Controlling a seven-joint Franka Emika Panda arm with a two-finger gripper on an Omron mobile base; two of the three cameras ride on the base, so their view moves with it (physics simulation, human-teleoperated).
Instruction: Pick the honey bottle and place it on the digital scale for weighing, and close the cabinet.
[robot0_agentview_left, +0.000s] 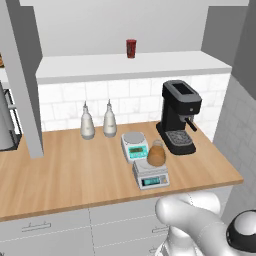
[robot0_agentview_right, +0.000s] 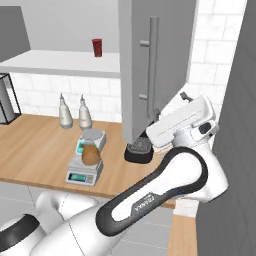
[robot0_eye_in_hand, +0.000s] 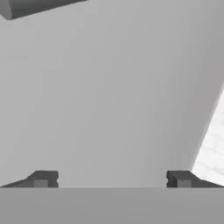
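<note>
White tiled wall (robot0_agentview_left: 130, 97) behind a wooden counter (robot0_agentview_left: 75, 175)

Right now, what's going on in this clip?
The honey bottle already sits on the digital scale on the wooden counter, so that step looks done. The arm has its end effector up against the flat face of an open cabinet door, by the door's bar handle. Its fingers are spread apart and hold nothing. The door stands swung out in front of the coffee machine, so the cabinet is not yet closed.
</note>
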